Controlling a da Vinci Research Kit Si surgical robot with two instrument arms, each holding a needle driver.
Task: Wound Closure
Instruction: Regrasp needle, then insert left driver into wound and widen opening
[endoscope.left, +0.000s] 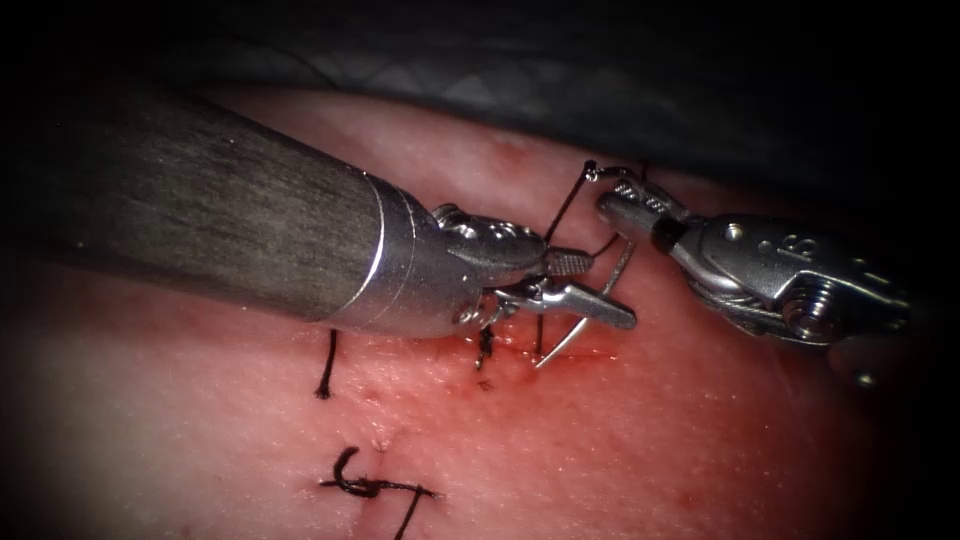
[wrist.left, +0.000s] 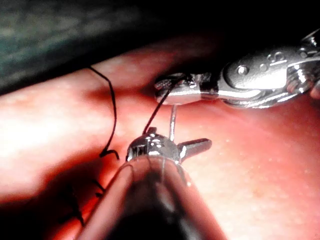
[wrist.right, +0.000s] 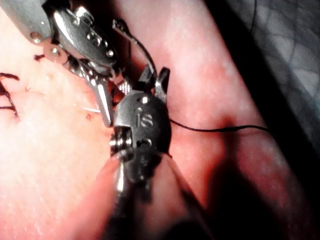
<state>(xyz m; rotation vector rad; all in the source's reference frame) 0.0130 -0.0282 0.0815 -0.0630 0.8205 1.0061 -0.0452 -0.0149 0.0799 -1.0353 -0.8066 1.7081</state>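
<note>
The right tool (endoscope.left: 622, 196), right of centre, clamps the needle (endoscope.left: 598, 300) near its thread end. The point rests at the cut (endoscope.left: 560, 352) in the tissue (endoscope.left: 620, 450). The left tool (endoscope.left: 590, 290), jaws apart around the needle, holds nothing. A loose grip could let the needle swivel.

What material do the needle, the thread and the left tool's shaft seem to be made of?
Needle: apparently polished steel, thin, curved, with bright glints; the right tool grips it near the thread end, its tip at the cut.
Thread: dark and matte, maybe braided; I cannot be sure.
Left tool's shaft: dull grey with fine streaks, possibly composite, ending in a shiny metal collar. The left tool holds nothing.
</note>
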